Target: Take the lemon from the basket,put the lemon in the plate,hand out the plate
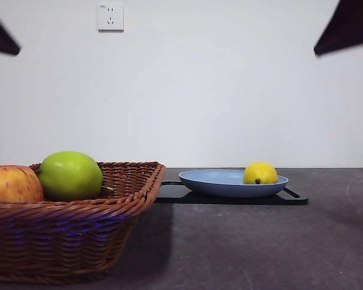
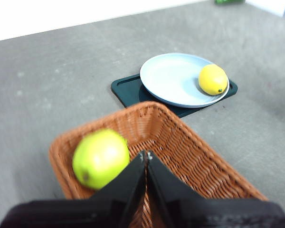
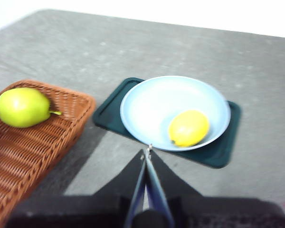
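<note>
Closest to my front cam is the basket [image 1: 72,223], green apple [image 1: 70,176] and red-yellow apple [image 1: 13,184] sitting inside. Lemon [image 1: 260,173] is in the plate [image 1: 213,181], around 3 o'clock on it, plate resting on the black tray [image 1: 293,197]. Left gripper [image 2: 146,155] hangs above the basket, right gripper [image 3: 147,151] above the bench near the plate, both with fingers pressed together, holding nothing.

- Even, soft light; front view sharp
- Basket [image 1: 78,223] casts a shadow toward the plate [image 1: 230,184]
- Both wrist views blurred, green apple [image 2: 100,158] smeared most
</note>
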{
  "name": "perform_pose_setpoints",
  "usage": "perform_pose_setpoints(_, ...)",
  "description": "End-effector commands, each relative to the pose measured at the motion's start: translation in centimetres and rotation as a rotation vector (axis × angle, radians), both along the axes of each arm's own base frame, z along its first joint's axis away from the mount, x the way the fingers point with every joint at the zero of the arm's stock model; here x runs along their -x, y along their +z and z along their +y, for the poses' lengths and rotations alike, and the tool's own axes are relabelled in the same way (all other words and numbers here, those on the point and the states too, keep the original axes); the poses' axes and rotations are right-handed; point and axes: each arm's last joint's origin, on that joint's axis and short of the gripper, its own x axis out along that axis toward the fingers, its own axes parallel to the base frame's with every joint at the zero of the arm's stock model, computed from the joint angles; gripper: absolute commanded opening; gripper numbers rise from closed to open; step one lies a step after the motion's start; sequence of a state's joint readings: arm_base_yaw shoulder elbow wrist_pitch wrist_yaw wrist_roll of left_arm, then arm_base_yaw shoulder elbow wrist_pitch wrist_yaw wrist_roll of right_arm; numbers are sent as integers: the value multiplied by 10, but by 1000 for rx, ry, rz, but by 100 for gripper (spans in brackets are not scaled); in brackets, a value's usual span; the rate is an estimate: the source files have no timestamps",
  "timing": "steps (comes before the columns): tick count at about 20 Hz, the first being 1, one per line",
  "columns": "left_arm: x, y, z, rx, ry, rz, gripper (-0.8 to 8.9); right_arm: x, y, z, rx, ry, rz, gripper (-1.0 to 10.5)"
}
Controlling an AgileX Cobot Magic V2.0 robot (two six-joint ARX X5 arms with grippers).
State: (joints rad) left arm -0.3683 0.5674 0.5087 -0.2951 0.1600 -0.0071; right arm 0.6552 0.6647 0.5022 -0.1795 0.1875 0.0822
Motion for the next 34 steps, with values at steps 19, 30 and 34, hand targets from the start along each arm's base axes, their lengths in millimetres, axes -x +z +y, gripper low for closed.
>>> perform_pose_setpoints(19,57,2,33,2,168,-321,8,2,-29,0,-36,-17,39,3)
perform_pose_setpoints(30,31,-95,53,-21,535,-249,8,2,-29,0,-36,-16,39,3)
perform_pose_setpoints(34,29,-110,53,5,543,-179,8,2,-29,0,-36,-16,39,3)
